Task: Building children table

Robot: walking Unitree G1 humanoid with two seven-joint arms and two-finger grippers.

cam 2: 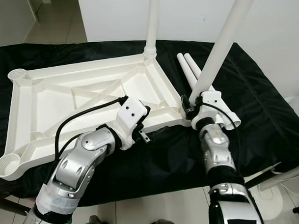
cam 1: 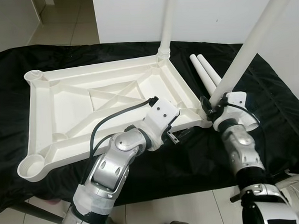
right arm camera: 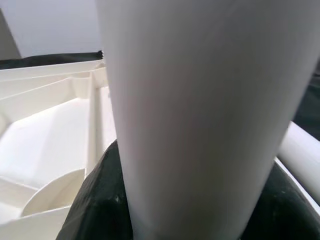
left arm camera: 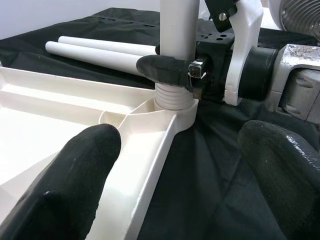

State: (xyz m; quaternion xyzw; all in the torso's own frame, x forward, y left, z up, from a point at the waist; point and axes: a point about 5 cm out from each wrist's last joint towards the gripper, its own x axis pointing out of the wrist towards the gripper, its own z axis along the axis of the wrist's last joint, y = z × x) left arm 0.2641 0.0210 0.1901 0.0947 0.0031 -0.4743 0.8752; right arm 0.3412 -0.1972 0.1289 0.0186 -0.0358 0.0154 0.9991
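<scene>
Left wrist view has the right end effector (left arm camera: 172, 70) pinching a white table leg (left arm camera: 177, 30) just above its threaded foot, which sits in the near right corner socket (left arm camera: 172, 107) of the upturned tabletop (cam 1: 110, 101) on the black-draped bench (cam 1: 267, 93). To seat it well, I would keep the leg plumb and turn it home without cross-threading. The left end effector (left arm camera: 175, 165), fingers spread, hovers at the near rim and could steady the tabletop. No brand or writing is readable.
</scene>
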